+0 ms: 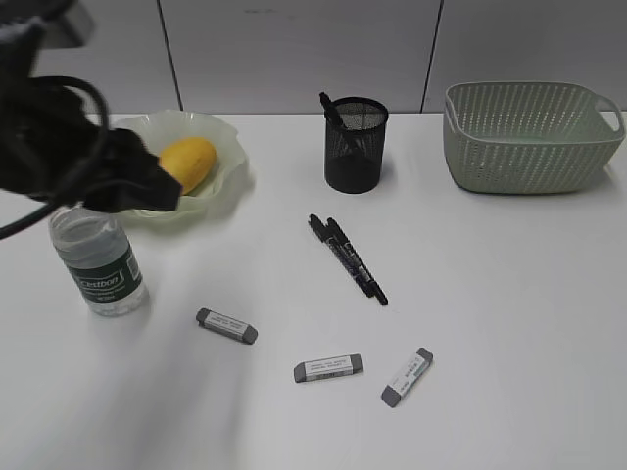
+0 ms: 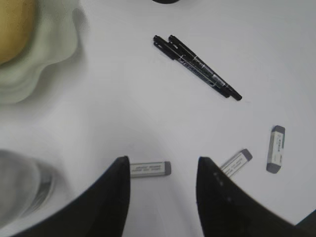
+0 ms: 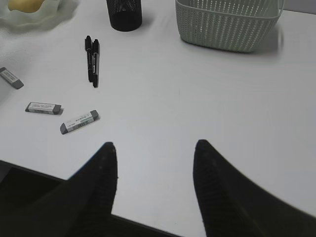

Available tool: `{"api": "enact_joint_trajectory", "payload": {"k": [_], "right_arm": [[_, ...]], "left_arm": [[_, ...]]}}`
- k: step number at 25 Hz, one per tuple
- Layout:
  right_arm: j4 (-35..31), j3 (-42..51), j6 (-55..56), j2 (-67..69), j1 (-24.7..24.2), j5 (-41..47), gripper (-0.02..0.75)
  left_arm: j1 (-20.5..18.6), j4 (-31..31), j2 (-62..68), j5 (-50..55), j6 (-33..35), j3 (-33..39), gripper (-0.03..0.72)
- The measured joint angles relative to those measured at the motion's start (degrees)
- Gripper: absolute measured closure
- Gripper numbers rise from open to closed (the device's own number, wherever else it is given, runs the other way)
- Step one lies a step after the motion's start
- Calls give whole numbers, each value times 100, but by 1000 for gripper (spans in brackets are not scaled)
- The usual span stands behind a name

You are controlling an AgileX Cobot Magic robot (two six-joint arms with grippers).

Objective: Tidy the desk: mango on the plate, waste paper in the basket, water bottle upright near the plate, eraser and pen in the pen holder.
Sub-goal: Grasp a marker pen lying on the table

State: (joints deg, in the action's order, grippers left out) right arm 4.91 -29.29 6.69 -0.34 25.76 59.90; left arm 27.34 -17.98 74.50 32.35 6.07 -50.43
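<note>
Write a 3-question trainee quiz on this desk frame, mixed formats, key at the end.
1. True or false: the mango lies on the plate.
2. How many erasers lie loose on the desk? A) two B) three C) four
3. Fill in: the water bottle stands ____ beside the plate.

Key:
1. True.
2. B: one eraser at the left, another in the middle, a third at the right.
3. Upright. The two pens are not yet in the pen holder, and both grippers, left and right, are open and empty.
</note>
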Motion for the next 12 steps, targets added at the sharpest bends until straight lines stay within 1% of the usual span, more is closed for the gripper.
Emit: {"api": "enact_joint_trajectory", "payload": {"k": [3, 5, 9, 12], "right_arm": [[0, 0, -5, -6, -83, 0, 335], [0, 0, -6, -6, -319, -5, 335], [0, 0, -12, -6, -909, -5, 335], [0, 0, -12, -6, -1140, -5, 335]], "left_arm": [[364, -19, 955, -237, -238, -490, 355], [514, -25, 1521, -251, -345, -898, 355], [624, -29, 2536, -262, -819, -1708, 347], [682, -29, 3190, -203, -1131, -2321, 346]]}}
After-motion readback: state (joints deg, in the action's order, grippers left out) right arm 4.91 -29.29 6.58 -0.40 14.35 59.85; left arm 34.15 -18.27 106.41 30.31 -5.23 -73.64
